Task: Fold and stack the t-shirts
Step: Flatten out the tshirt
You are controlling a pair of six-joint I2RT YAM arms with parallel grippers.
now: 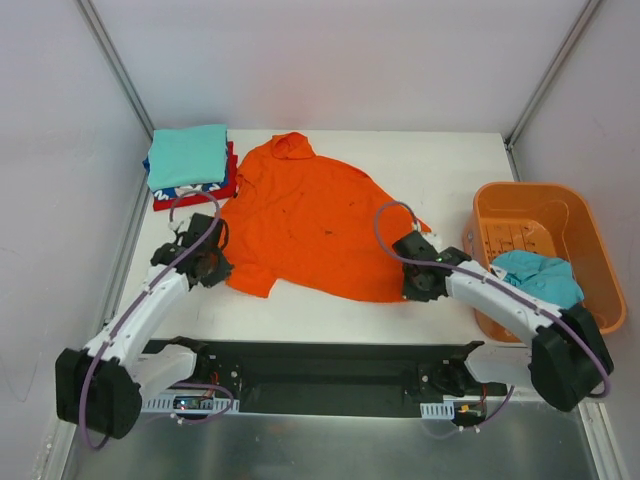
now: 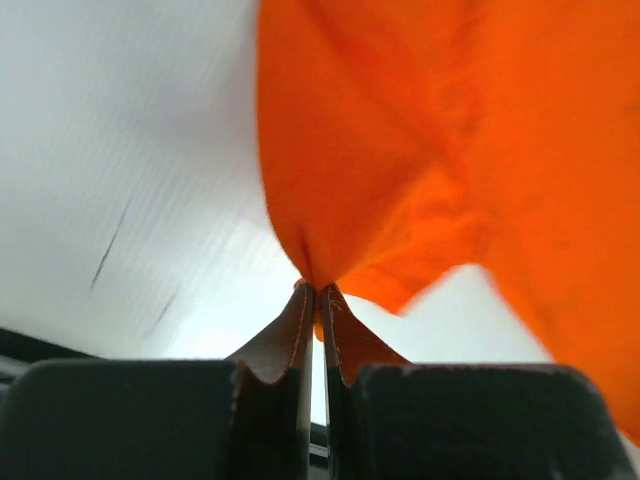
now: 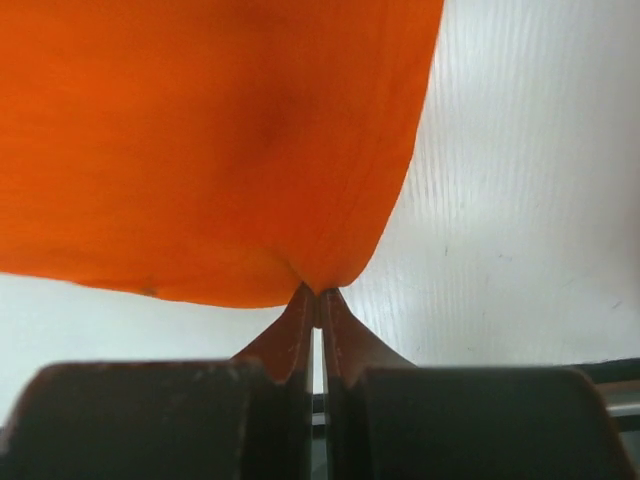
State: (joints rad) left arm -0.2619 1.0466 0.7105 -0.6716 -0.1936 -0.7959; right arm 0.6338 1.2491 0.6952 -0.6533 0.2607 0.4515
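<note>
A bright orange t-shirt (image 1: pixel 310 220) lies spread on the white table. My left gripper (image 1: pixel 213 262) is shut on its near left edge; the left wrist view shows the cloth (image 2: pixel 400 160) pinched at the fingertips (image 2: pixel 305 310) and lifted. My right gripper (image 1: pixel 418 280) is shut on its near right corner; the right wrist view shows the cloth (image 3: pixel 200 150) pinched the same way. A stack of folded t-shirts stands at the far left, a teal one (image 1: pixel 187 155) on top, a blue-and-white patterned one and a red one (image 1: pixel 225 187) below. Another teal t-shirt (image 1: pixel 535 275) lies in the basket.
A rigid orange plastic basket (image 1: pixel 520 205) stands at the right edge of the table, beside my right arm. Walls close in the table on the left, the back and the right. A black base rail (image 1: pixel 320 375) runs along the near edge.
</note>
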